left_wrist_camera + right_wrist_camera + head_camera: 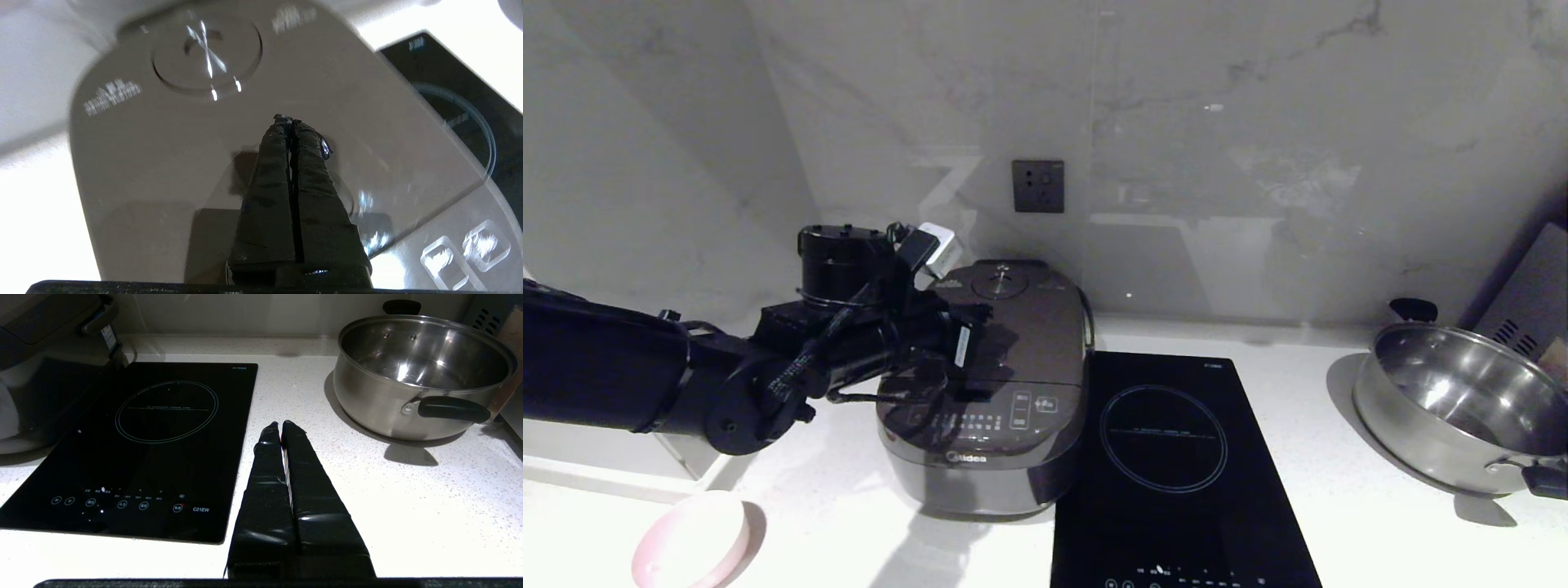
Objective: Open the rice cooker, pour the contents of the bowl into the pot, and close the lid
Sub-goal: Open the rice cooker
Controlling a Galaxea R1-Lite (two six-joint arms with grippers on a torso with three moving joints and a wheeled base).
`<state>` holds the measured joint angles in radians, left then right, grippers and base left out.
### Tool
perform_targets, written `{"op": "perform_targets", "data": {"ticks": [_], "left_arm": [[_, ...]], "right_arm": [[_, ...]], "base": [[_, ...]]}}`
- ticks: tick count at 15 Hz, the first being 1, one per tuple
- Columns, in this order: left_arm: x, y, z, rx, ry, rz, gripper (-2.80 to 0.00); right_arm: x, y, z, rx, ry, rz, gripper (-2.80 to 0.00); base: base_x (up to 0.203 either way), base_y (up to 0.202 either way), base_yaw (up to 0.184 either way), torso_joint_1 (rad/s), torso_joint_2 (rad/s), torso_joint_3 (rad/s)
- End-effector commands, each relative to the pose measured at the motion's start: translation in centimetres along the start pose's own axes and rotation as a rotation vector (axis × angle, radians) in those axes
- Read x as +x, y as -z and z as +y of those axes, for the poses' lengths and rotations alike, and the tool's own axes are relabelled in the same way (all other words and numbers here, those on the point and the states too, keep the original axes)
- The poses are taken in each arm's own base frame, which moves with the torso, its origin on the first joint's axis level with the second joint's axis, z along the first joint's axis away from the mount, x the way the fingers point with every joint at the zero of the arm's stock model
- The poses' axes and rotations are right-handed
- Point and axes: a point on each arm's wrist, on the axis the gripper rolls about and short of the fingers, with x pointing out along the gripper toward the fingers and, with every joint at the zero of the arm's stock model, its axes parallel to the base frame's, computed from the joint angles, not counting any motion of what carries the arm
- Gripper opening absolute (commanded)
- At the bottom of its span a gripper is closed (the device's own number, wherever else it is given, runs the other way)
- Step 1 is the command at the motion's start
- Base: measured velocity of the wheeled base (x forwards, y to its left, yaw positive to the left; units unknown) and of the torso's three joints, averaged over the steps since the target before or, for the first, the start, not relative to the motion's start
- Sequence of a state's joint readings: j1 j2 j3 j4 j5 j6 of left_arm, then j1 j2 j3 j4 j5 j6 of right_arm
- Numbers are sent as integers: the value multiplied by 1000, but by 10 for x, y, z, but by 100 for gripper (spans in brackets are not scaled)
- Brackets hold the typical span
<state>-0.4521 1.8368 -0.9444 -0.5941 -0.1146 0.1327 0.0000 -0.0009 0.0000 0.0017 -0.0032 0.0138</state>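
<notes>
The dark grey-brown rice cooker [992, 441] stands on the counter with its lid [1033, 335] down, so the pot is hidden. My left arm reaches in from the left. Its gripper [982, 315] is shut and empty, tips just over the lid [163, 143], short of the round vent knob [206, 51]. The oval release button [343, 192] shows partly behind the fingers. The pale pink bowl [692, 543] sits at the counter's near left; its contents cannot be made out. My right gripper [281, 424] is shut and empty, low over the counter right of the hob.
A flat black hob [1168, 457] lies right of the cooker. A steel pan [1462, 408] with black handles stands at the far right. A wall socket [1037, 186] is above the cooker. A raised ledge [605, 469] runs along the left.
</notes>
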Motion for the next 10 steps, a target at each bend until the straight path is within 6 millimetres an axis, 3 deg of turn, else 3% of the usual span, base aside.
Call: {"op": "perform_targets", "data": {"ticks": [1,6,10], "left_arm": [[-4,4,1,7,6,8,-280],[-23,13,0,8,63,27,-280],[-15,23,-8,11,91,64,-280]], "right_arm": [[0,0,0,0,0,1,-280],[0,0,0,0,0,1,-280],[0,0,0,0,0,1,-280]], "base": [[0,0,0,0,0,0],[0,0,0,0,0,0],[0,0,0,0,0,0]]}}
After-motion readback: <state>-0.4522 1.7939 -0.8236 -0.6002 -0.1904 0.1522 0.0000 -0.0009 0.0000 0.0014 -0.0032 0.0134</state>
